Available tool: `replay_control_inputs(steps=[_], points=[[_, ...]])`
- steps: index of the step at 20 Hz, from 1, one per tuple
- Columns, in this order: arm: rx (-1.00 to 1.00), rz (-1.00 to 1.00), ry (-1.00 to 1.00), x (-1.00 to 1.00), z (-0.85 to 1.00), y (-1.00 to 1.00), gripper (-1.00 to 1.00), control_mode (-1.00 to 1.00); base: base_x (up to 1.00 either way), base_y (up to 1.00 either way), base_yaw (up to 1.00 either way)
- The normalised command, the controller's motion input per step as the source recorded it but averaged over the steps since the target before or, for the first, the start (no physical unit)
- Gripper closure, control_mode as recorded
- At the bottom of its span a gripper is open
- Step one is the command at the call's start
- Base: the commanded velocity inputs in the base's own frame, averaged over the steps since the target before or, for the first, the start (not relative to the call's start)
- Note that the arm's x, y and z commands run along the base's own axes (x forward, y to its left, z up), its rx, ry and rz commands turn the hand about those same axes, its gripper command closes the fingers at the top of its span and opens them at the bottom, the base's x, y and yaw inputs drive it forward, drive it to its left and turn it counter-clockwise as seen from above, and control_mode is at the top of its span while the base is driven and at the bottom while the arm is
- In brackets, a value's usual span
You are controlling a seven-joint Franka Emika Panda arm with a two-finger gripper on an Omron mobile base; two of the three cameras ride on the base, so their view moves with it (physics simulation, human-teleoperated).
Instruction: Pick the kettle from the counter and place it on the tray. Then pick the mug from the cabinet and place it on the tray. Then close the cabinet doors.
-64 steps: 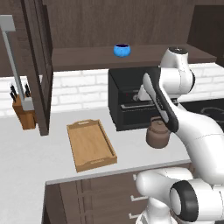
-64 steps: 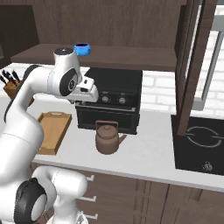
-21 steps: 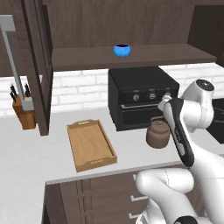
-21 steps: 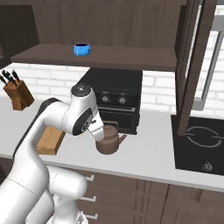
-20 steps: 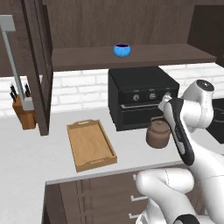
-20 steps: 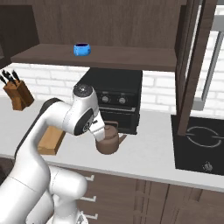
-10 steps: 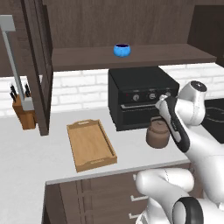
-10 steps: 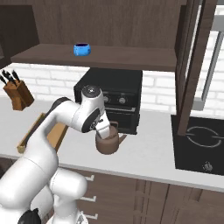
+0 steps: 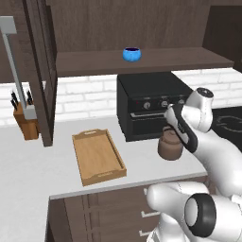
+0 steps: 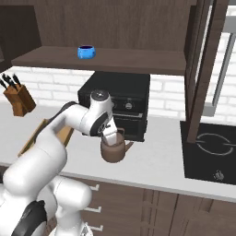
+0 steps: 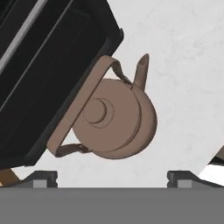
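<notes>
Gripper (image 11: 112, 178) above the kettle (image 9: 169, 147), jaws wide apart, nothing held.

Kettle sits on the counter (image 9: 28, 165) just in front of a black oven (image 9: 150, 97), near the counter's front edge; in the hand view its arched handle lies along the oven's lower front corner, spout pointing away from the oven. Whether kettle and oven touch: cannot tell. Arm covers the kettle's top in both base views. Tray (image 9: 98, 157) lies empty toward the counter's left, well apart from the kettle, bare counter between them. Knife block (image 9: 26, 123) at the back left, partly behind an open cabinet door (image 9: 41, 75). Mug (image 9: 132, 54) on the cabinet shelf (image 9: 156, 59), above the oven. Cooktop (image 10: 212, 152) at the counter's right end, open counter between it and the kettle.
</notes>
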Motion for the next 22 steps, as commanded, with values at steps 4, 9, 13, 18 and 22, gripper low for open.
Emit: replay_control_inputs(steps=[4, 9, 13, 18, 22], points=[[0.0, 0.0, 0.09, 0.3, -0.12, -0.01, -1.0, -1.0, 0.0, 0.0, 0.0], [0.01, 0.0, 0.06, 0.24, -0.04, -0.04, -1.0, -1.0, 0.0, 0.0, 0.0], [0.0, 0.0, 0.08, 0.25, -0.13, -0.01, -1.0, -1.0, 0.0, 0.0, 0.0], [0.0, 0.0, 0.06, 0.21, -0.29, 0.0, -1.0, -1.0, 0.0, 0.0, 0.0], [0.02, 0.0, 0.01, 0.14, -0.17, 0.0, -1.0, -1.0, 0.0, 0.0, 0.0]])
